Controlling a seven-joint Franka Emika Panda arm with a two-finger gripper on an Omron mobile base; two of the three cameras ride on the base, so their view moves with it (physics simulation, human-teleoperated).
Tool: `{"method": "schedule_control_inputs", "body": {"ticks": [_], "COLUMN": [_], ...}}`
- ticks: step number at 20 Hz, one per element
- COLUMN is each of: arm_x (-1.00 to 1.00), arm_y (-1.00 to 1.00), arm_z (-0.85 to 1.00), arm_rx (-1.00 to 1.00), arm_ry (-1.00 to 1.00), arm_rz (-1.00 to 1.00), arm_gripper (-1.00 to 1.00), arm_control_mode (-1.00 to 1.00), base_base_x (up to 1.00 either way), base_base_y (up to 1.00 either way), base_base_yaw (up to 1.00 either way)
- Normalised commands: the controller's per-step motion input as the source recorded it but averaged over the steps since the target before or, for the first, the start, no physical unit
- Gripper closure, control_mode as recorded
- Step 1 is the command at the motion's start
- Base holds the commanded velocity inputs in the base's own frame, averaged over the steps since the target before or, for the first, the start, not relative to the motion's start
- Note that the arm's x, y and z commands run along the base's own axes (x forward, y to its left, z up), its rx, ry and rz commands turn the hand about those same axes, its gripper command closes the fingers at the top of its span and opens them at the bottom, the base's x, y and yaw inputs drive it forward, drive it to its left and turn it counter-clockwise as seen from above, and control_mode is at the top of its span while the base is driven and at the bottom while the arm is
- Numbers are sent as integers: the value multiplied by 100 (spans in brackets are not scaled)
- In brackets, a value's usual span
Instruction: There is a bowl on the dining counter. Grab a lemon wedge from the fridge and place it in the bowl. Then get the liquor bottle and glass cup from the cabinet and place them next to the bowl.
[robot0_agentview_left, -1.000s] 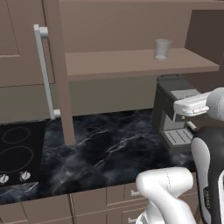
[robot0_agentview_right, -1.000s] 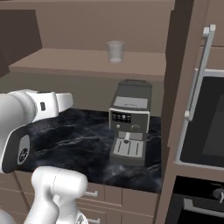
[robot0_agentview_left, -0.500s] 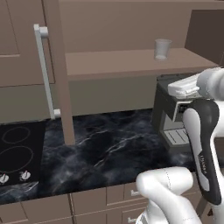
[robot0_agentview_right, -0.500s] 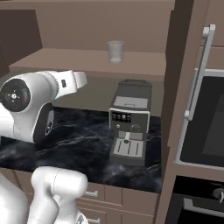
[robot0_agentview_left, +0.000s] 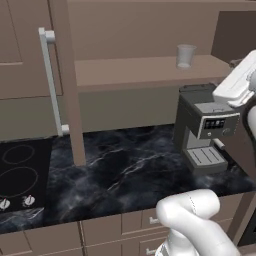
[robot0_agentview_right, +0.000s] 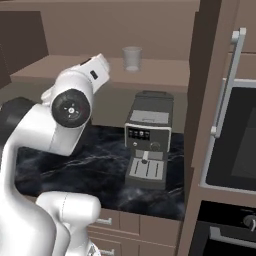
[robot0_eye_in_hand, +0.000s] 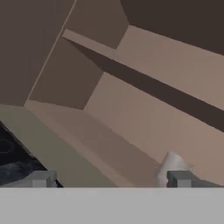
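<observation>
The glass cup (robot0_agentview_left: 185, 55) stands upright on the open cabinet shelf (robot0_agentview_left: 130, 70), toward its right end. Below the shelf, the coffee machine (robot0_agentview_left: 204, 127) sits on the tabletop (robot0_agentview_left: 115, 175), almost directly beneath the cup. The cooktop (robot0_agentview_left: 20, 175) lies at the tabletop's left end, well apart from the machine. An open cabinet door (robot0_agentview_left: 62, 80) stands between them. A built-in oven (robot0_agentview_right: 235, 135) is right of the machine.

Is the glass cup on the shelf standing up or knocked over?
Standing up. The glass cup sits upright on the open cabinet shelf, mouth up, above the coffee machine.
</observation>
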Motion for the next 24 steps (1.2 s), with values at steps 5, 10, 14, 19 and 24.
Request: {"method": "schedule_control_inputs", "body": {"ticks": [5,10,14,19,24], "arm_x": [-8,-3,0,11,17], "arm_y": [-3,-1,0,-1,-19], "arm_z": [28,0,-20,-8,-1], "arm_rx": [-35,-41,-29,0,0], "arm_ry": [-5,2,4,0,1], "arm_rz": [8,0,-1,0,0], "arm_gripper": [-100,-100,-100,-100,-100], "arm_control_mode": [-100,-100,-100,-100,-100], "base_base_x": [0,0,0,0,0], "base_base_y": [0,0,0,0,0], "base_base_yaw": [0,0,0,0,0]}}
